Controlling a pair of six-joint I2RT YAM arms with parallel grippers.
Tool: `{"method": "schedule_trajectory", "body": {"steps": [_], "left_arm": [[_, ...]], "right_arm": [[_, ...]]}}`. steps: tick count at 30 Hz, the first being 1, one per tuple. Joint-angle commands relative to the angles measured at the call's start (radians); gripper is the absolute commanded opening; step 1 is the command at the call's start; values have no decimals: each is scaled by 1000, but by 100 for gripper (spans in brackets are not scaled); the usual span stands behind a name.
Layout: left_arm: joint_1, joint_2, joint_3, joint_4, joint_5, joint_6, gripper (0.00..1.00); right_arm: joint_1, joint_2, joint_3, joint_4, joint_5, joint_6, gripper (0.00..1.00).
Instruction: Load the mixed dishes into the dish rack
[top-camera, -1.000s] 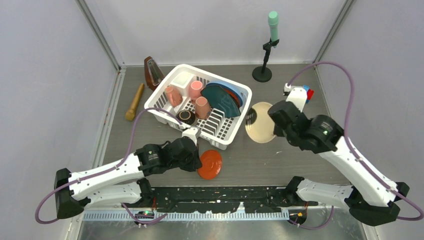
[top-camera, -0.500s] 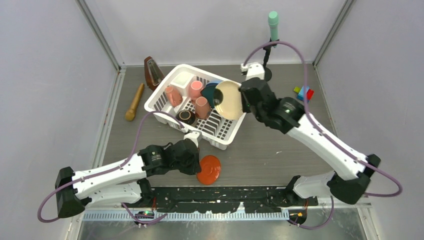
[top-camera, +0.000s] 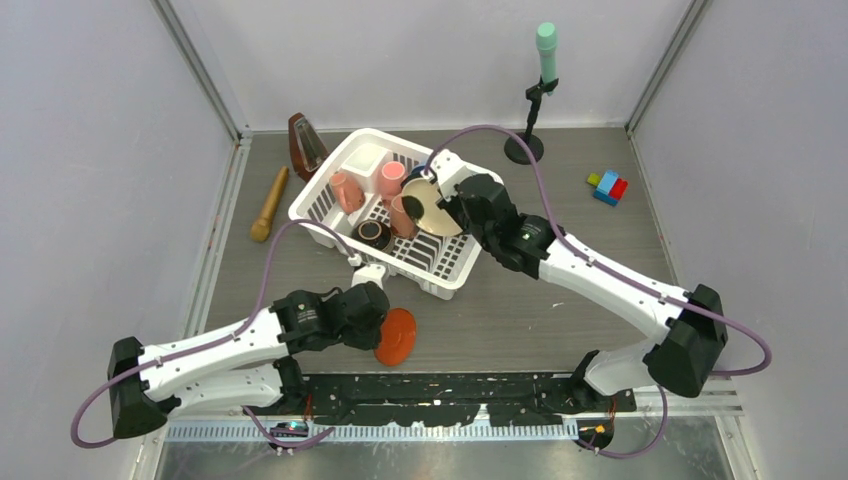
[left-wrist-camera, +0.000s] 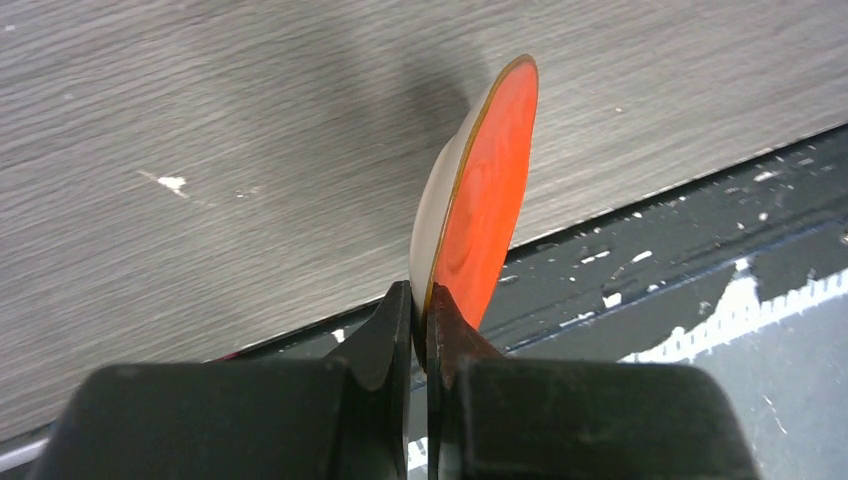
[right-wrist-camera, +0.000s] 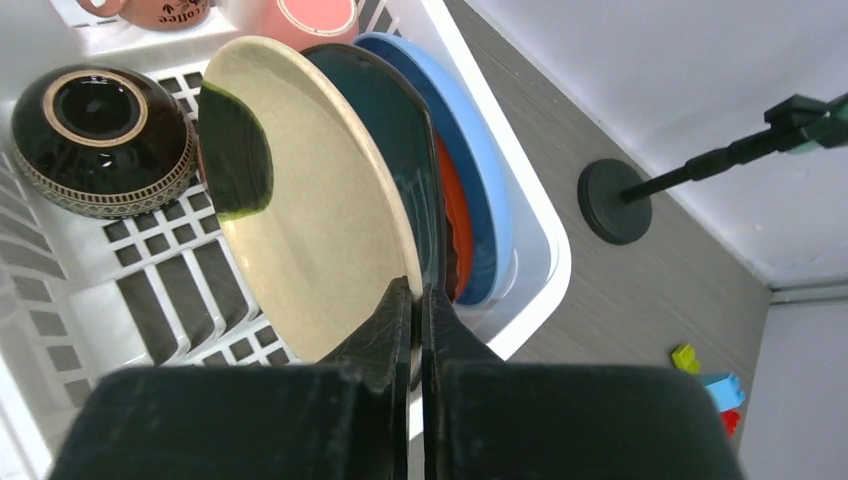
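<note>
Mugs (top-camera: 391, 180) and bowl (top-camera: 373, 235) left in the dish rack (top-camera: 445, 272), plates (right-wrist-camera: 482, 170) upright right; before the rack, near the desk (top-camera: 520, 320)'s front edge, a saucer (top-camera: 396, 336) in the left claw (left-wrist-camera: 420, 302).

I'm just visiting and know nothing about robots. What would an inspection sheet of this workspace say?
Surface: grey wood-grain table.
Job's things: white dish rack holds pink mugs, brown bowl, dark teal plate, light blue plate; both saucers are in grippers.
Clutter: metronome, wooden stick, toy blocks, green-topped stand, all outside the rack.
Grippers: left gripper shut on red saucer, held on edge; right gripper shut on cream saucer beside the teal plate.
Cables: purple cables loop from both arms; no snag seen.
Surroundings: plain pale walls.
</note>
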Motion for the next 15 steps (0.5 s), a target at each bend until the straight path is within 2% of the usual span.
{"method": "schedule_trajectory", "body": {"steps": [1, 7, 15], "left_arm": [[4, -25, 47, -69, -106, -37, 0], [5, -61, 9, -46, -88, -51, 0], [4, -83, -5, -37, -78, -36, 0]], "right_arm": [[4, 63, 52, 133, -6, -156, 0], [4, 79, -23, 188, -42, -299, 0], [4, 146, -33, 164, -55, -323, 0]]}}
